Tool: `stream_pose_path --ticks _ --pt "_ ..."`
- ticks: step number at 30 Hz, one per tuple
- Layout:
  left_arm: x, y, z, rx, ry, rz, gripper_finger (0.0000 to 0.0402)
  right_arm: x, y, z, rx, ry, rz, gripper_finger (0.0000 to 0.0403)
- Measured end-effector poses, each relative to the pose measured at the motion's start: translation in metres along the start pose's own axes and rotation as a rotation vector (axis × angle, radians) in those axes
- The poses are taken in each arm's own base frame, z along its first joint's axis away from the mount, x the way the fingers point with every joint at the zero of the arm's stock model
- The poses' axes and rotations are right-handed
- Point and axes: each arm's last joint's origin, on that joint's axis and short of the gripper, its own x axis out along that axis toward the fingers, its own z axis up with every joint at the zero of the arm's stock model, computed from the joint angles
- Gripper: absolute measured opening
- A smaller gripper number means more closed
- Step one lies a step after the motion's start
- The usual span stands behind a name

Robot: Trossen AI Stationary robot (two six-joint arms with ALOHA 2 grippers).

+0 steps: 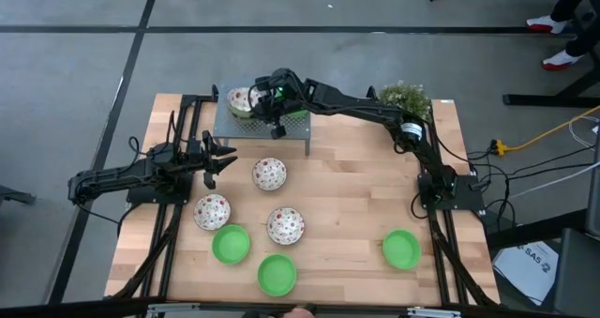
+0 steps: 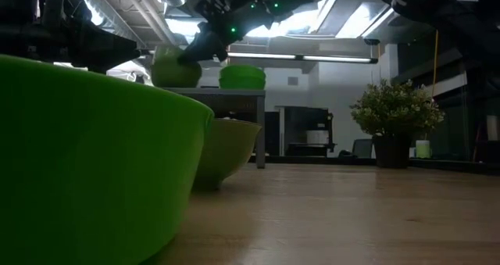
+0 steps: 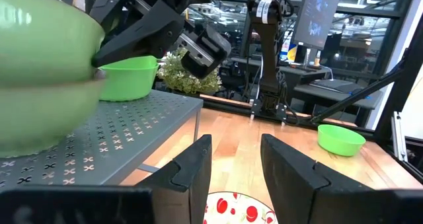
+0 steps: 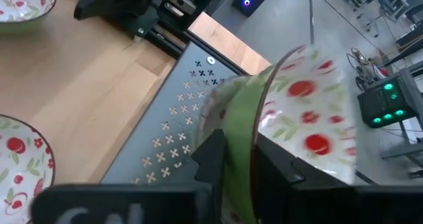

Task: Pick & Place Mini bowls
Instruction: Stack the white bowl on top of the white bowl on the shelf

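Speckled bowl between right fingers

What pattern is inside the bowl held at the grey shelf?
The bowl is white inside with red-and-green speckles; clearest in the right wrist view.

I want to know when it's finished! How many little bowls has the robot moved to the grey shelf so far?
Done: two green bowls and one speckled bowl sit on the grey shelf. In hand: the right gripper pinches the rim of a speckled bowl at that shelf. Left: three speckled bowls and three green bowls wait on the table, with the left gripper open beside them.
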Motion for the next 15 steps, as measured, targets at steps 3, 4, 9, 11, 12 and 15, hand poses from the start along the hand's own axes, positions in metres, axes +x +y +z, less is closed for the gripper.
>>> stream_pose_path --ticks 3,4,9,11,12,15 --pt "0.0 0.0 0.0 0.0 0.0 0.0 0.0125 0.0 -0.0001 0.0001 0.019 -0.001 -0.001 0.0091" --pt "0.0 0.0 0.0 0.0 0.0 0.0 0.0125 0.0 -0.0001 0.0001 0.022 -0.001 -0.001 0.0102" --pt "0.0 0.0 0.0 0.0 0.0 0.0 0.0125 -0.0001 -0.0002 0.0001 0.022 0.001 -0.003 0.0144" --pt "0.0 0.0 0.0 0.0 0.0 0.0 0.0125 -0.0002 -0.0002 0.0001 0.022 0.001 -0.002 0.0153" --pt "0.0 0.0 0.0 0.0 0.0 0.0 0.0125 -0.0002 -0.0002 0.0001 0.023 0.001 -0.002 0.0155" --pt "0.0 0.0 0.0 0.0 0.0 0.0 0.0125 0.0001 0.0008 0.0011 0.024 0.0 0.0 0.0158"
